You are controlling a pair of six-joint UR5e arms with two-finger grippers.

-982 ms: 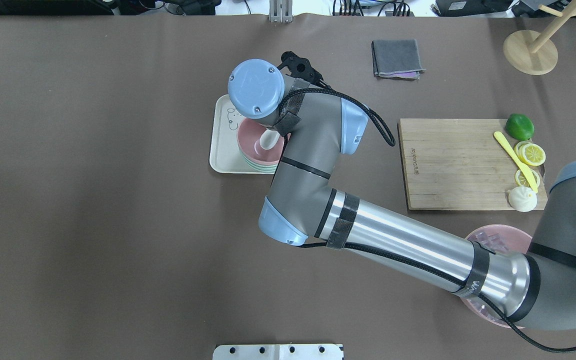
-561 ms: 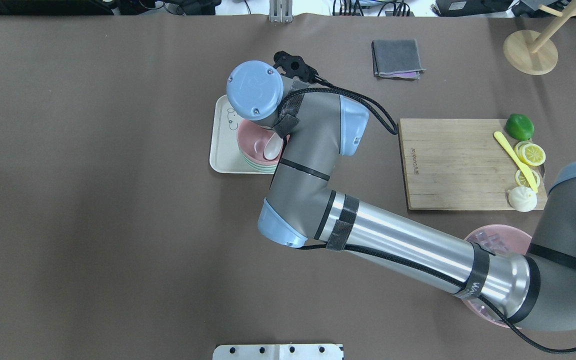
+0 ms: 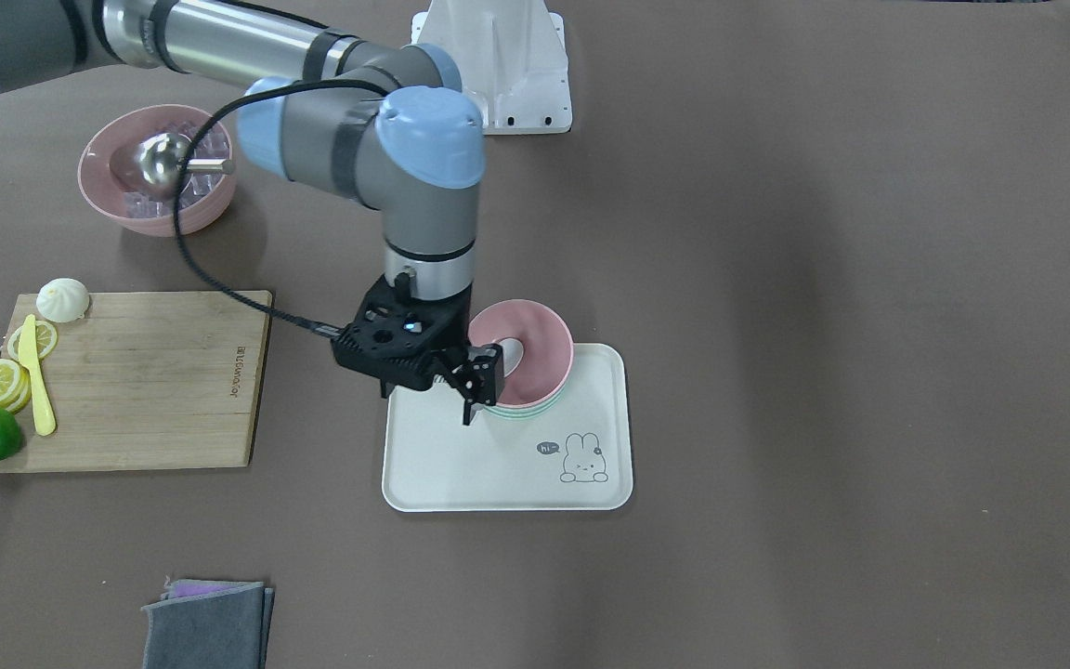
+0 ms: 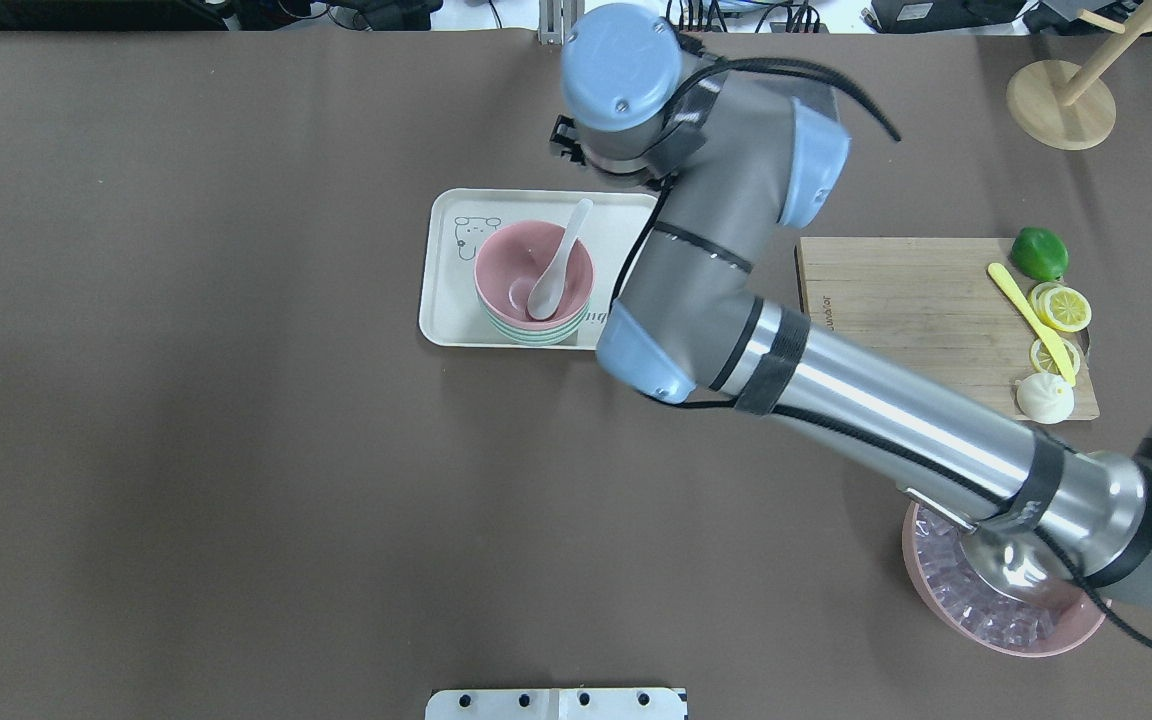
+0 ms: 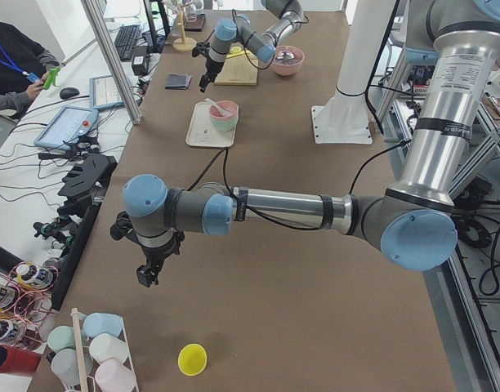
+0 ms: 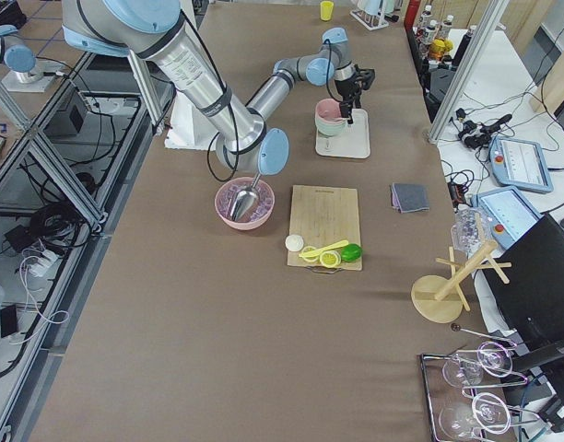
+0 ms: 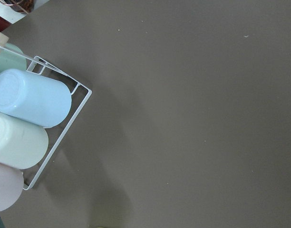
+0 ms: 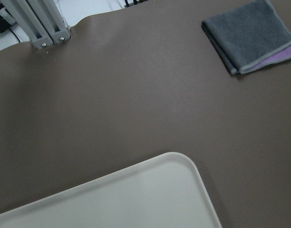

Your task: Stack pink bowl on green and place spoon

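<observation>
Bearing a "hi" bunny (image 3: 583,458), the tray (image 3: 461,469) holds the pink bowl (image 3: 546,359).

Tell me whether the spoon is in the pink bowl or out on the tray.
In. Overhead, the spoon has its scoop resting inside the pink bowl, with its handle leaning out over the rim.

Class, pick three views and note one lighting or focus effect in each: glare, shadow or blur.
Overhead exterior: glare streaks along the right arm's silver metal forearm. Exterior front-facing: a bright highlight on the steel scoop, soft shadow bands across the brown table. Right wrist-mounted: the near cream tray looks slightly softer than the folded grey cloth.
</observation>
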